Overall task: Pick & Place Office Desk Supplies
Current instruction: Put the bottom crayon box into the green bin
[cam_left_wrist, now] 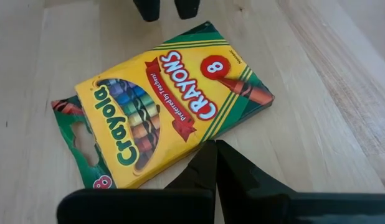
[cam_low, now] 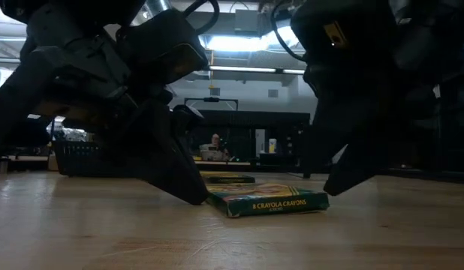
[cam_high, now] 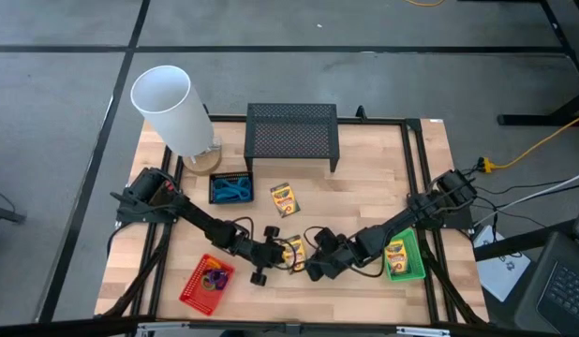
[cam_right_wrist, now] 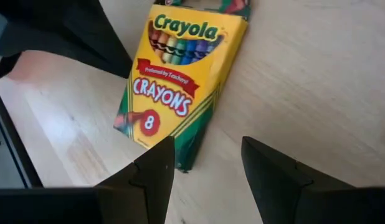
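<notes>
Grey floor (cam_high: 65,84) surrounds the wooden table (cam_high: 364,201); bright ceiling lights (cam_low: 239,43) glow beyond.

Place: a robotics lab or test workshop.
Floor: bare grey concrete floor (cam_high: 383,28) crossed by dark lines.
Work surface: pale wooden butcher-block table (cam_high: 374,187) set in a black metal frame (cam_high: 416,159).
Cabling: yellow extension cable (cam_high: 538,145) trailing across the floor beside the table.
Background: long ceiling strip lights (cam_low: 247,43) and cluttered benches (cam_low: 232,154) across a large open room.
Edge: dark laptop keyboard (cam_high: 563,285) beside the table.
</notes>
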{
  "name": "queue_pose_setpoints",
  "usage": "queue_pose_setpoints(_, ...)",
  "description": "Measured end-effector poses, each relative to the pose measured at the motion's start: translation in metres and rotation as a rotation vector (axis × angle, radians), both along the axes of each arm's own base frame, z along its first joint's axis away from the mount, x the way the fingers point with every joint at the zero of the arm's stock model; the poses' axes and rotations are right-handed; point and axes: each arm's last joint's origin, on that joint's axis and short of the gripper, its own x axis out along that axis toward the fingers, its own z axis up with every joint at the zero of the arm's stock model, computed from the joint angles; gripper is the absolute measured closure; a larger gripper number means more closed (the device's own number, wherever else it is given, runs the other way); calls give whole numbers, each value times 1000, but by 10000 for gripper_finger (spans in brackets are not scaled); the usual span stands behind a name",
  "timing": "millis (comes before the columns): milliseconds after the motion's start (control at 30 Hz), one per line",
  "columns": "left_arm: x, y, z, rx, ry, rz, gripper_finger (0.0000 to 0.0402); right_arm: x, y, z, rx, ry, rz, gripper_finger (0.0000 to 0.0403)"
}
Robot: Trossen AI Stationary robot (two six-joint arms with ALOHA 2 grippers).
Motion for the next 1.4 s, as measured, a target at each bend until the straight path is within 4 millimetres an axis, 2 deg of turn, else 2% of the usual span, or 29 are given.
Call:
queue_pose_setpoints(433, 15, 38, 1, -41, -10, 73, 400, -6, 9, 0, 1, -12, -14, 215)
queue_pose_setpoints(867, 15, 40, 1, -38, 3, 48, 399, -10, 11, -1, 32, -36, -186, 215)
queue_pose_setpoints(1067, 16, 45, 1, -46, 5, 51, 400, -6, 14, -11, 73, -45, -220, 217)
queue_pose_setpoints(1400, 17, 42, 3, -68, -20, 30, 400, 4, 11, -25, 92, -70, -262, 259)
